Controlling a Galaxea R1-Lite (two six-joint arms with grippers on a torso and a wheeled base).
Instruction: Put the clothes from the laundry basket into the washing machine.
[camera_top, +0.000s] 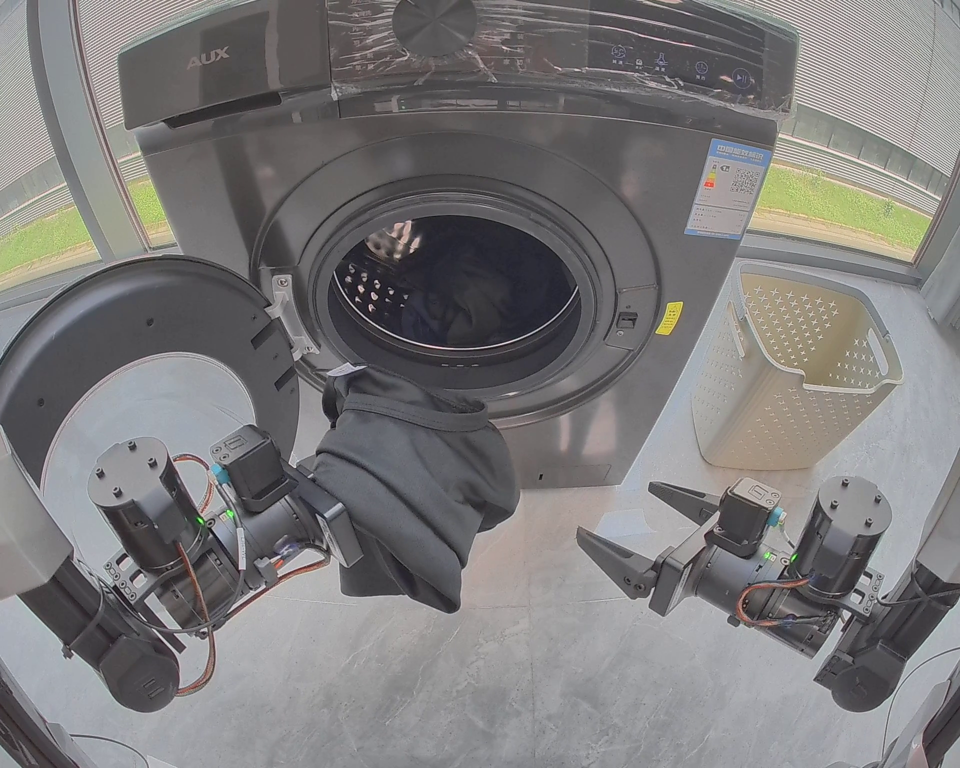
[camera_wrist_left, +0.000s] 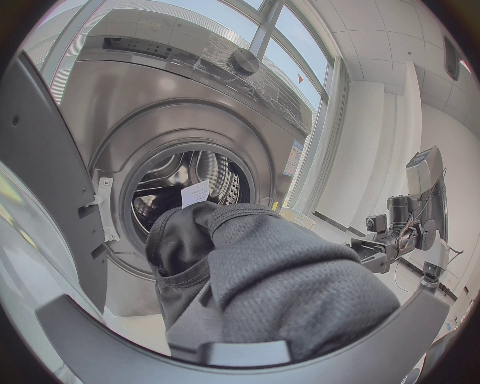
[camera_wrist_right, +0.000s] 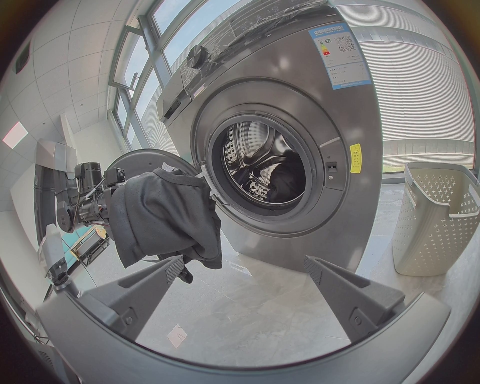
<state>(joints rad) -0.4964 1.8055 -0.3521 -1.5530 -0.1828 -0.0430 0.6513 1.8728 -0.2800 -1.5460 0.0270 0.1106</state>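
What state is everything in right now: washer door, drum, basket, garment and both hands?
washer door: open, swung to the robot's left.
drum: holds dark clothes.
laundry basket: upright, no clothes visible inside.
dark garment: gripped, hanging just outside the drum opening, not yet in.
left hand: shut on the dark garment.
right hand: open, empty.
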